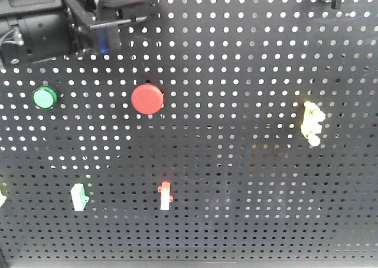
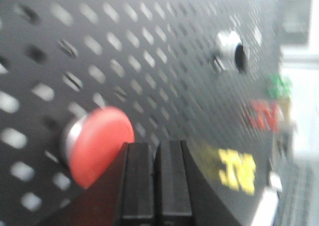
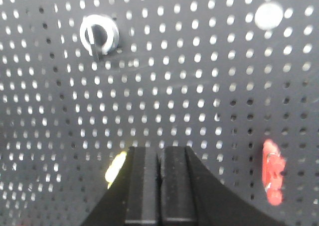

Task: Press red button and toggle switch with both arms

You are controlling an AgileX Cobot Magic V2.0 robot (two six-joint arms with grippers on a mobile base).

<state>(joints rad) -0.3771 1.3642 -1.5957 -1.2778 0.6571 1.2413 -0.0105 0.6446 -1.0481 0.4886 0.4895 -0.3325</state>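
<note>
Both closed: R gripper [image 3: 160, 152], L gripper [image 2: 153, 149] beside, maybe touching, red button [image 2: 99, 144].

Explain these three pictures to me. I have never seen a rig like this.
This is a two-armed robot facing a black pegboard fitted with buttons and switches. The front view shows the board. The other two views come from a camera on each wrist, looking along the fingers. The left gripper, shut and holding nothing, sits right beside a red button near the board's top edge. The right gripper, also shut and empty, faces the board with a silver toggle switch in view, apart from its fingers. Also mounted are a second red button, a green button and a yellow fitting.
</note>
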